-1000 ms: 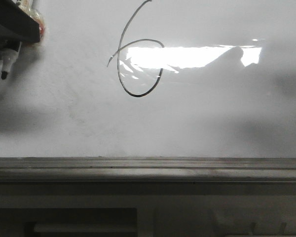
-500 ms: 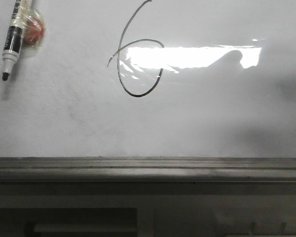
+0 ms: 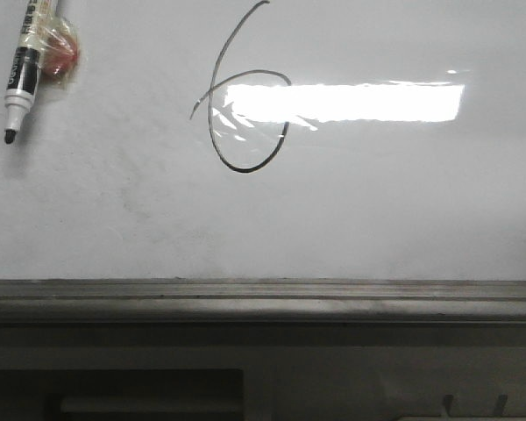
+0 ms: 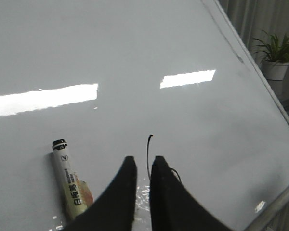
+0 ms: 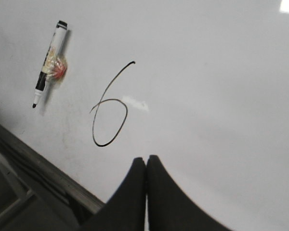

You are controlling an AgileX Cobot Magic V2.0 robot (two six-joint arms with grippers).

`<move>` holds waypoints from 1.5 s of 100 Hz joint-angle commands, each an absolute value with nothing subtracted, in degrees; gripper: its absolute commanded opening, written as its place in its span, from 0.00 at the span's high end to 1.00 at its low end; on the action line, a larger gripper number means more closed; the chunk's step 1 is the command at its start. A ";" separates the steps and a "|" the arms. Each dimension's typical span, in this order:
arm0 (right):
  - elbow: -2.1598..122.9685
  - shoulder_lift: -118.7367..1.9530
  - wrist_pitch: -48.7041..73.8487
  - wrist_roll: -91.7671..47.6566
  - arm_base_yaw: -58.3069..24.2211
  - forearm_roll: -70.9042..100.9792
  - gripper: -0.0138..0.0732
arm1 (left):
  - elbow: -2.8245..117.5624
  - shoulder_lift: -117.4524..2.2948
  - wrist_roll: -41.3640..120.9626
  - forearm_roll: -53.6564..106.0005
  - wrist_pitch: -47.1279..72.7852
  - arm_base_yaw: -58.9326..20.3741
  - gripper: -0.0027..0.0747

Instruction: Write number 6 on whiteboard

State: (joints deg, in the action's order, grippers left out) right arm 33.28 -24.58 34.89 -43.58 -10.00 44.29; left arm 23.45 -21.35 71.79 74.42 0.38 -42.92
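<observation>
Where the whiteboard (image 3: 377,210) gleams, number 6 (image 3: 244,105), marker (image 3: 24,68)

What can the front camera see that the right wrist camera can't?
Only the front view shows the long bright glare lying across the number 6, and the grey ledge squarely along the whiteboard's lower edge. Only the right wrist view shows the right gripper, its dark fingers pressed together and holding nothing, with the 6 nearly free of glare. Both show the drawn 6 and the uncapped marker lying against the board, apart from the 6.
</observation>
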 commanded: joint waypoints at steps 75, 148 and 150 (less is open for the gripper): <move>14.36 1.08 21.79 -44.85 -9.66 48.64 0.92 | 10.47 -0.83 71.98 80.27 -4.03 -42.86 0.99; 14.36 1.08 21.79 -44.85 -9.66 48.75 0.92 | 10.14 -0.95 67.70 67.60 -2.10 -42.45 0.99; 14.36 1.08 21.79 -44.85 -9.66 48.75 0.92 | 9.99 -1.04 65.01 63.31 -1.81 -42.13 0.99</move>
